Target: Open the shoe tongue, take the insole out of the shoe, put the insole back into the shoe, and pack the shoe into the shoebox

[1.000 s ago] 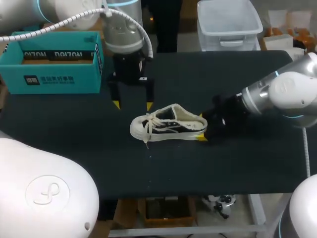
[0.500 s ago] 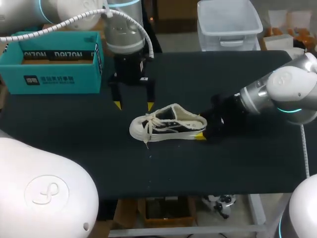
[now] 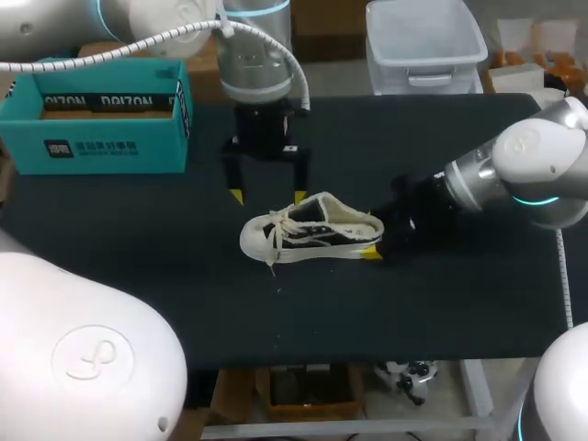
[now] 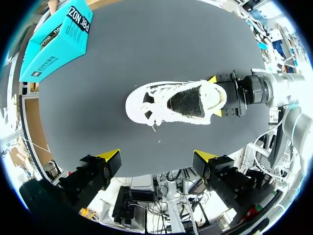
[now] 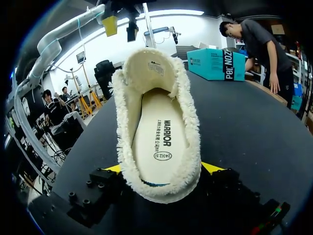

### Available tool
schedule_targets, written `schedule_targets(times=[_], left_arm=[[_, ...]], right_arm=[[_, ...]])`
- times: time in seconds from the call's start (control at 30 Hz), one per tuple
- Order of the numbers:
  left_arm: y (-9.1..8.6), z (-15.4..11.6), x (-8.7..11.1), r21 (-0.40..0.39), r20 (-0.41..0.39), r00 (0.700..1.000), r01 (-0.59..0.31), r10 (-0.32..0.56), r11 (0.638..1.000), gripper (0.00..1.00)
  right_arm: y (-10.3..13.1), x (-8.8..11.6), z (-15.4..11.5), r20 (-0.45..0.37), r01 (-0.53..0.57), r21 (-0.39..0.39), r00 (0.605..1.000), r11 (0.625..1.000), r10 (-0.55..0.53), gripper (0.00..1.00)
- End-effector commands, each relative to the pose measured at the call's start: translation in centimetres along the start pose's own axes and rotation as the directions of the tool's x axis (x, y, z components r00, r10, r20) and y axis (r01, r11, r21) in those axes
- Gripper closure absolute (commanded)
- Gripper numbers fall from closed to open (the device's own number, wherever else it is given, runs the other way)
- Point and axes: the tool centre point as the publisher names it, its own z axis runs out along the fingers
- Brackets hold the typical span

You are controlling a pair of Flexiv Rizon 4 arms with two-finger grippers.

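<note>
Left arm point(image 3: 257, 64) is pointing straight down, left pincer point(image 3: 267, 196) hanging spread wide just behind the shoe point(image 3: 312, 230) on the counter point(image 3: 165, 276); right arm point(image 3: 514, 170) is lying low, right pincer point(image 3: 374, 234) clamping the heel.

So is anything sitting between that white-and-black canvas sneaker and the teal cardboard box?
Nothing lies on the black tabletop between the white-and-black canvas sneaker and the teal cardboard shoebox. Only the left gripper hangs open above that stretch, close to the sneaker.

One black matte rectangular table point(image 3: 413, 303) occupies the middle of the frame, reaching from the left side to the right.
</note>
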Motion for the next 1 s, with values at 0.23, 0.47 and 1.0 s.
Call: schedule_targets(times=[0.23,0.47,1.0], left_arm=[[-0.8,0.6,3.1,0.007,0.088,0.996,0.012,-0.012,1.000,0.00],[-1.7,1.5,4.5,0.018,0.123,0.991,0.049,-0.051,0.999,0.00],[-5.6,3.3,7.0,0.074,0.190,0.971,0.133,-0.145,0.988,0.21]], right_arm=[[-0.6,0.0,0.9,-0.003,0.001,-0.003,1.000,1.000,-0.001,1.00],[-0.6,0.0,0.9,-0.003,0.001,-0.003,1.000,1.000,-0.001,1.00],[-0.6,0.0,0.9,-0.003,0.001,-0.003,1.000,1.000,-0.001,1.00]])
